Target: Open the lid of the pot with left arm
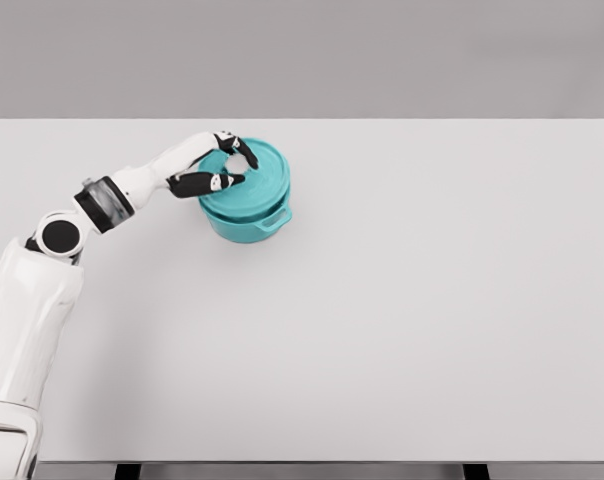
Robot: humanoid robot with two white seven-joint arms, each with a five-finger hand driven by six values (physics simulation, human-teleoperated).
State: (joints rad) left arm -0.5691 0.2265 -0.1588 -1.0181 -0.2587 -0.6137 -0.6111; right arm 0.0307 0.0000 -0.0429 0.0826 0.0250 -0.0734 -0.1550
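Reaching from eight o'clock, left hand holding the teal lid slightly off the pot, fingers half-curled around its centre, already gripping the knob.

pot: teal all over, plain, with a side handle in the same teal
lid: teal matching the pot, no pattern, slightly lighter on top where light falls
left hand: white palm and back, black fingers with small white segments near the tips
left arm: glossy white shells, a dark grey-black band at the wrist, a black round joint cap with a white rim at the elbow
table: flat off-white, unpatterned, with dark legs showing under the near edge
background wall: even mid grey
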